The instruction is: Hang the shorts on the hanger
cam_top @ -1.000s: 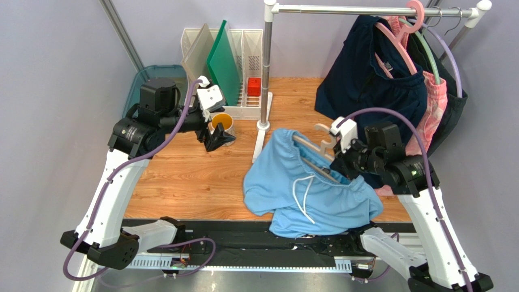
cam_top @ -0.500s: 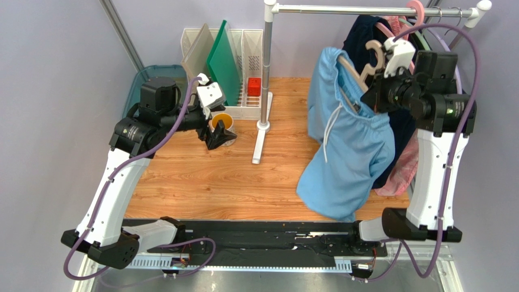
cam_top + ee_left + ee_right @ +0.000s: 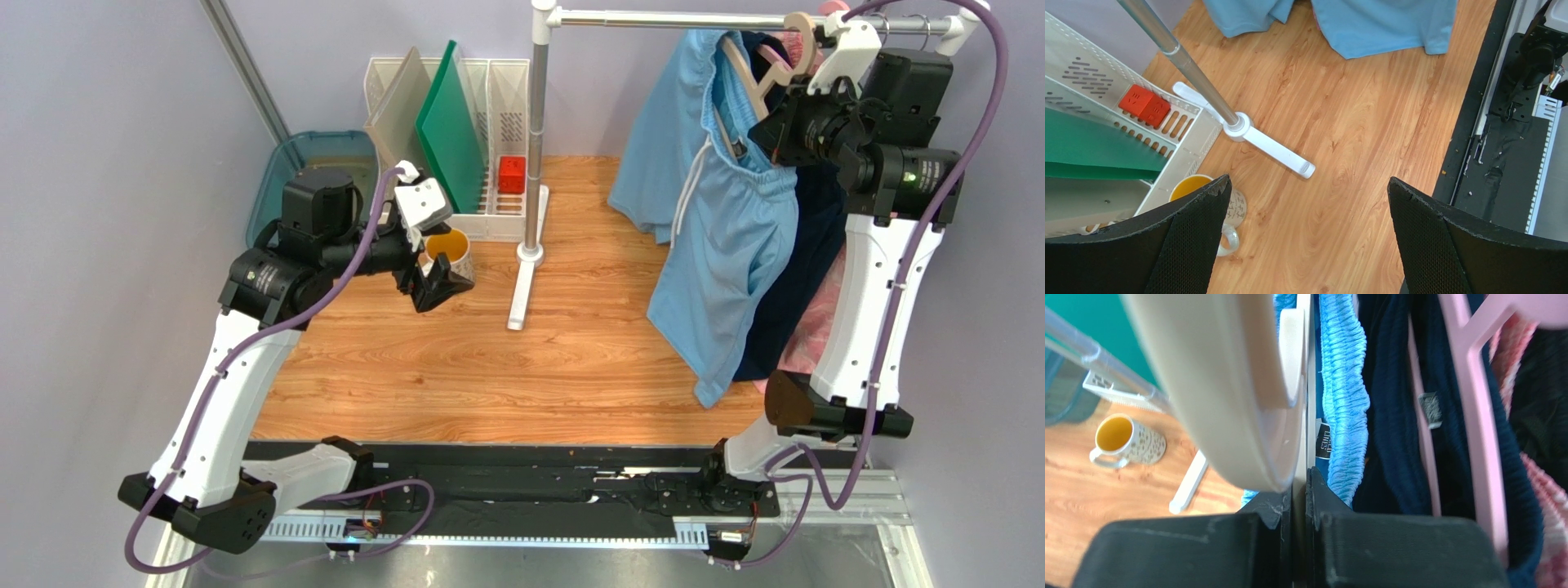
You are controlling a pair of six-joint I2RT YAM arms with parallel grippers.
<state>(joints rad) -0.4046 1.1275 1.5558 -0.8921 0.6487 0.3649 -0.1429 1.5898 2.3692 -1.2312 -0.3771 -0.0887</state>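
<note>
Right gripper (image 3: 1300, 484): clamped tight on the cream hanger (image 3: 1229, 386)
Shorts (image 3: 724, 233): draped on it, hanging over the tabletop's far right corner
Left gripper (image 3: 1308, 184): wide, idle
Our care: we'd raise the hanger clear over the rail (image 3: 662, 18), then lower gently

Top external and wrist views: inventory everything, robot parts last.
thin cream plastic hanger: one, cream, at the rail
light sky-blue fabric shorts: one, blue, on the hanger
silver metal clothes rail: one, silver, rear
dark navy garment: one, navy, behind the shorts
pink patterned garment: one, pink, far right
pink plastic hanger: one, pink, against the navy garment
white slotted rack: one, white, rear centre
green flat board: one, green, in the rack
red block: one, red, in the rack
patterned mug: one, yellow inside, beside the rack
teal bin: one, teal, rear left
wooden table: one, brown, below
left end effector: one, black, open, near the mug
right end effector: one, black, shut on the hanger
</note>
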